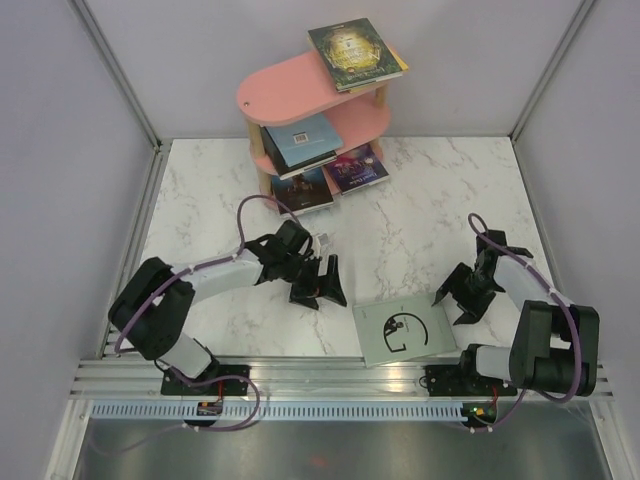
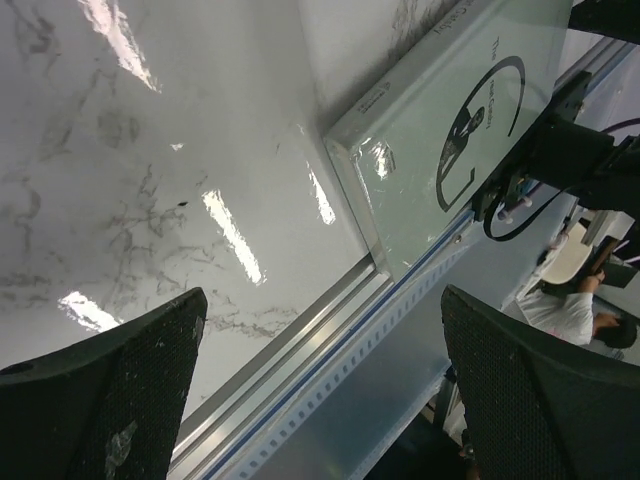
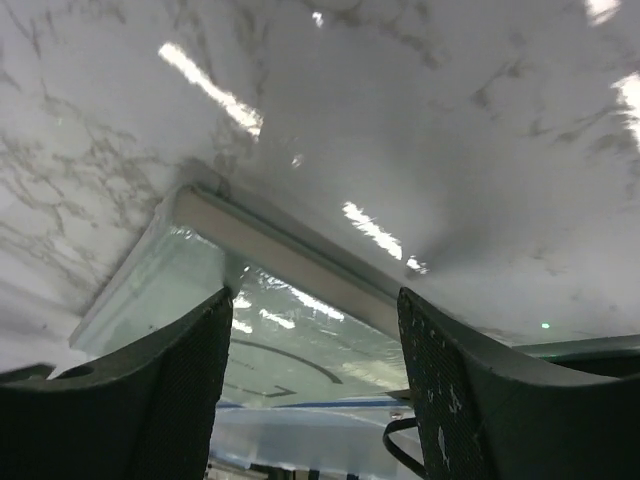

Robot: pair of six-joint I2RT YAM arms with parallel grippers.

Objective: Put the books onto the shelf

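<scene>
Lying flat just beside the right gripper (image 1: pixel 456 303), whose black stippled fingers (image 3: pixel 130 400) stand apart, the thin rectangular grey-green book (image 1: pixel 405 333) shows a glossy cover; the left gripper (image 1: pixel 318 293) gapes wide on its other side, over the shiny veined marble table (image 1: pixel 400 220); the pink oval-boarded shelf (image 1: pixel 290 85) stands well beyond both

**A:** Left arm (image 1: pixel 215 275) sweeps in from lower left, elbow bent low. The left gripper (image 1: pixel 318 285) sits just left of centre, pointing down and right with its jaws flung wide.

**B:** The right arm (image 1: pixel 530 275) is folded tight at lower right. The right gripper (image 1: pixel 460 298) tips down-left, jaws parted, narrower than its partner's.
</scene>
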